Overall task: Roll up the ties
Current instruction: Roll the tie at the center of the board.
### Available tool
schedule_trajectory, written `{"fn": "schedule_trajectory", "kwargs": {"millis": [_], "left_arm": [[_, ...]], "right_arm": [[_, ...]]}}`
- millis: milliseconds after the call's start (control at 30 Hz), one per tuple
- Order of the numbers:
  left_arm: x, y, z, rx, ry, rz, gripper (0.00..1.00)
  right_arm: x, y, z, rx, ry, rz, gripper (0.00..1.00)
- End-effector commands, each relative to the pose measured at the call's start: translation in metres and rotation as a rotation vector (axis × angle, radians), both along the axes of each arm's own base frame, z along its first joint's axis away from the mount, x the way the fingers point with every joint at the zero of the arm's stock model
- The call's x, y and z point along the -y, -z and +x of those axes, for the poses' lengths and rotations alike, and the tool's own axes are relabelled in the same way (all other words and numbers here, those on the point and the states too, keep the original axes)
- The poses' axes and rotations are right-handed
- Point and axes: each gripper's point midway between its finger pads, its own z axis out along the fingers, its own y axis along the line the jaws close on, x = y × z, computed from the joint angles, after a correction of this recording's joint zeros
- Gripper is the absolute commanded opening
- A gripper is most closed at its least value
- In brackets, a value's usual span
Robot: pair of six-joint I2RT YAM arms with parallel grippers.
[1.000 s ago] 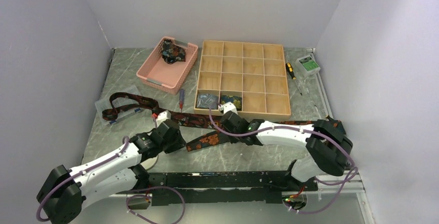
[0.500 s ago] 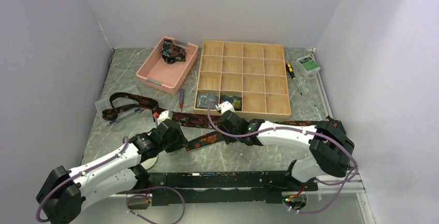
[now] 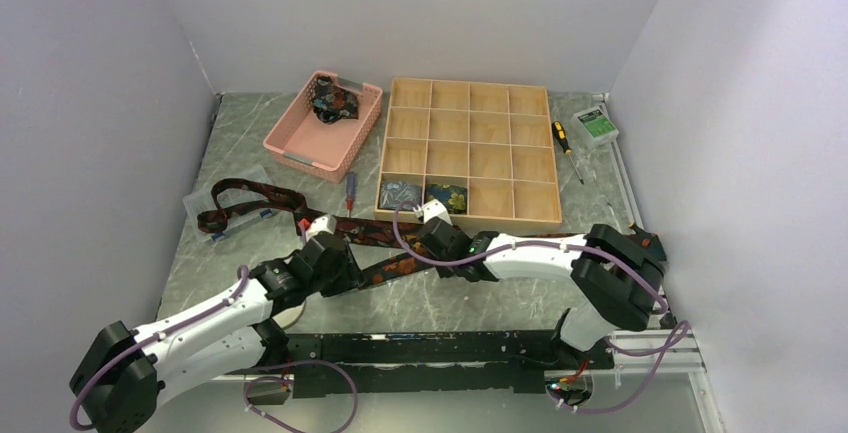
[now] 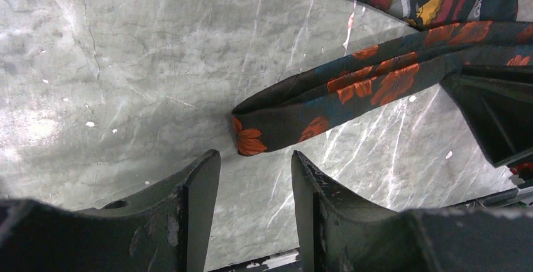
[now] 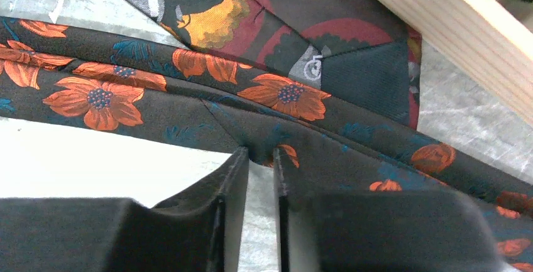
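Observation:
A dark tie [image 3: 400, 265] with orange flowers lies on the marble table between my two grippers. Its doubled-over end [image 4: 251, 139] sits just beyond my left gripper [image 4: 254, 159], which stands open with nothing between its fingers. My right gripper [image 5: 259, 154] has only a narrow gap between its jaws. Bare table shows through that gap, and the tips touch the tie's near edge [image 5: 295, 152]. A second tie [image 3: 250, 195], maroon with a yellow figure print [image 5: 188, 2], runs leftward behind the first. Two rolled ties [image 3: 400, 193] [image 3: 447, 196] fill two front compartments of the wooden box.
The wooden compartment box [image 3: 470, 218] stands just behind my right gripper [image 3: 422, 251]. A pink basket [image 3: 290, 148] at back left holds another bundled tie. A blue-handled screwdriver [image 3: 350, 191], a yellow one [image 3: 562, 136], a small green-white box [image 3: 595, 125] and a plastic bag [image 3: 225, 221] lie around.
My right gripper let go of the tie, opened wide, then narrowed again; its arm shifted left. The flowered tie now lies narrower. The left arm barely moved.

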Motion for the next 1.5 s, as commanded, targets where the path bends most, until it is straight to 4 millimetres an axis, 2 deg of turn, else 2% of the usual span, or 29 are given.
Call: {"fn": "schedule_trajectory", "kwargs": {"millis": [0,100,233,367,733,1000,1067,1167,1367,1467], "left_arm": [[0.003,-0.004,0.001,0.016,0.011,-0.024,0.51],[0.001,-0.004,0.0,0.016,0.013,-0.013,0.51],[-0.001,-0.005,0.001,0.028,0.012,-0.009,0.51],[0.0,-0.006,0.002,0.037,0.01,-0.015,0.51],[0.001,-0.013,0.01,0.101,0.026,-0.02,0.52],[0.0,-0.003,0.017,0.141,0.046,0.011,0.52],[0.003,-0.001,0.018,0.151,0.051,0.0,0.52],[0.004,0.001,0.02,0.165,0.063,0.002,0.52],[0.008,0.002,0.022,0.197,0.097,-0.006,0.52],[0.008,0.004,0.021,0.2,0.108,-0.003,0.51]], "right_arm": [[-0.007,0.0,0.006,0.017,0.018,0.021,0.18],[-0.008,-0.015,0.01,0.053,0.029,0.053,0.08],[-0.009,-0.034,0.016,0.091,0.035,0.061,0.04],[-0.01,-0.041,0.024,0.125,0.038,0.053,0.02],[-0.016,-0.026,0.034,0.101,0.043,0.021,0.01],[-0.018,-0.02,0.034,0.045,0.028,0.014,0.05],[-0.018,-0.018,0.033,0.031,0.027,0.012,0.07],[-0.018,-0.02,0.032,0.023,0.027,0.021,0.15],[-0.022,-0.043,0.028,0.013,0.013,0.073,0.35],[-0.024,-0.054,0.025,0.007,0.003,0.096,0.39]]}}
